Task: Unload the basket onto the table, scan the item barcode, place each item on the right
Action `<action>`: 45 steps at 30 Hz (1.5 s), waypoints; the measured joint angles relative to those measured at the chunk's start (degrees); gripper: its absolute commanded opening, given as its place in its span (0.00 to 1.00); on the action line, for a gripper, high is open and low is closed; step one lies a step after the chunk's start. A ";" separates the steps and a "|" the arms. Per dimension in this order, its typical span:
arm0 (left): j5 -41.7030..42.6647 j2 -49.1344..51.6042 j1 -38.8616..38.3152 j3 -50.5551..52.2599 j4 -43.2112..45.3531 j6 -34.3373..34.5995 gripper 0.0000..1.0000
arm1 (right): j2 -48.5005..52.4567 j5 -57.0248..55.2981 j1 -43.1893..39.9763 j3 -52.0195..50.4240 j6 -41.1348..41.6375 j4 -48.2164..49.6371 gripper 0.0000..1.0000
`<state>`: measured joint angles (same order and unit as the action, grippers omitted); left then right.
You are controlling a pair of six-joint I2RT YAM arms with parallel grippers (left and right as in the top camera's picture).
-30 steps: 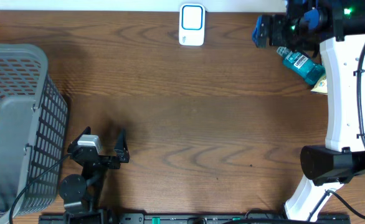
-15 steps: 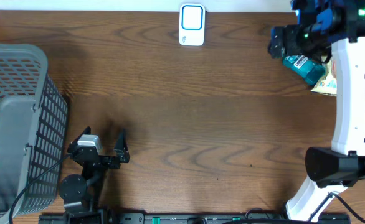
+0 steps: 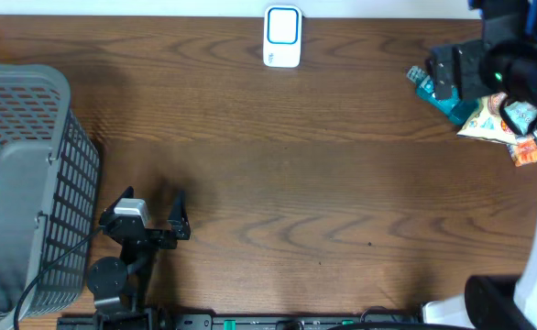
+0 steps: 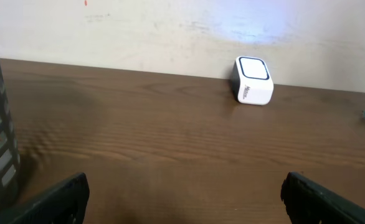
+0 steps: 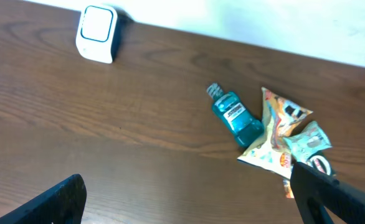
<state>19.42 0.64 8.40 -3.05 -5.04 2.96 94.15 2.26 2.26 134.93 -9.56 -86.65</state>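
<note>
- Teal plastic mouthwash bottle (image 5: pixel 235 118) lies at 2 o'clock, against crinkled snack packets (image 5: pixel 282 134).
- My right gripper (image 5: pixel 195 208) hovers above it, fingers spread and empty; left gripper (image 4: pixel 189 202) likewise.
- Risk: I may snag a packet.

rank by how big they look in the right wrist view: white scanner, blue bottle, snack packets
1. snack packets, largest as a pile
2. blue bottle and white scanner: these look about alike, and the scanner seems farther off, so I won't rank them
</note>
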 measured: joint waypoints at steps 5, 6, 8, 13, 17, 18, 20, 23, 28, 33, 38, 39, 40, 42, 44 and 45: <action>0.00 0.00 0.00 0.00 0.00 -0.02 0.98 | -4.85 -1.07 0.00 -2.51 -0.17 0.66 0.99; 0.00 0.00 0.00 0.00 0.00 0.00 0.98 | -6.25 -1.49 0.00 -4.22 -0.20 1.38 0.99; 0.00 -0.02 0.00 0.00 0.00 0.00 0.98 | -9.25 -2.14 0.00 -8.94 -0.24 3.89 0.99; -0.02 -0.02 0.00 0.00 0.02 0.00 0.98 | -18.38 -3.58 -0.02 -25.55 -0.42 15.10 0.99; 0.00 -0.02 0.00 0.00 -0.02 -0.02 0.98 | -27.17 -3.82 -1.27 -41.35 -0.46 25.62 0.99; 0.00 -0.02 0.00 0.00 -0.02 0.00 0.98 | -29.44 -3.87 -1.81 -45.27 -0.46 27.96 0.99; 0.00 -0.02 0.00 0.00 0.00 -0.02 0.98 | -33.92 -4.09 -2.75 -52.57 -0.46 32.22 0.99; 0.00 0.00 0.00 0.00 0.00 -0.02 0.98 | -41.03 -4.17 -3.43 -63.34 -0.44 39.19 0.99; 0.00 0.00 0.00 0.00 0.00 -0.02 0.98 | -53.59 -4.00 -3.54 -79.97 -0.44 51.58 0.99; 0.00 -0.02 0.00 0.00 -0.02 -0.02 0.98 | -64.83 -3.50 -3.54 -94.20 0.26 64.39 0.99; 0.00 -0.02 0.00 0.00 -0.02 -0.02 0.98 | -73.59 -3.32 -3.54 -107.06 2.58 73.77 0.99; 0.00 -0.02 0.00 0.00 -0.02 0.00 0.98 | -75.08 -3.32 -3.54 -109.42 2.89 75.43 0.99; 0.00 -0.02 0.00 0.00 0.00 0.00 0.98 | -76.37 -3.30 -3.54 -111.49 3.10 76.94 0.99; 0.00 0.00 0.00 0.00 -0.02 -0.02 0.98 | -78.99 -3.30 -3.54 -115.60 3.34 80.30 0.99; 0.00 0.00 0.00 0.00 -0.02 -0.02 0.98 | -81.42 -3.28 -3.54 -119.05 3.54 82.66 0.99; 0.00 -0.02 0.00 0.00 0.00 -0.02 0.98 | -82.62 -3.28 -3.54 -120.89 3.56 84.11 0.99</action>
<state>19.42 0.62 8.40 -3.05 -5.04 2.94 11.53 -1.02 -1.28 14.04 -6.00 -2.55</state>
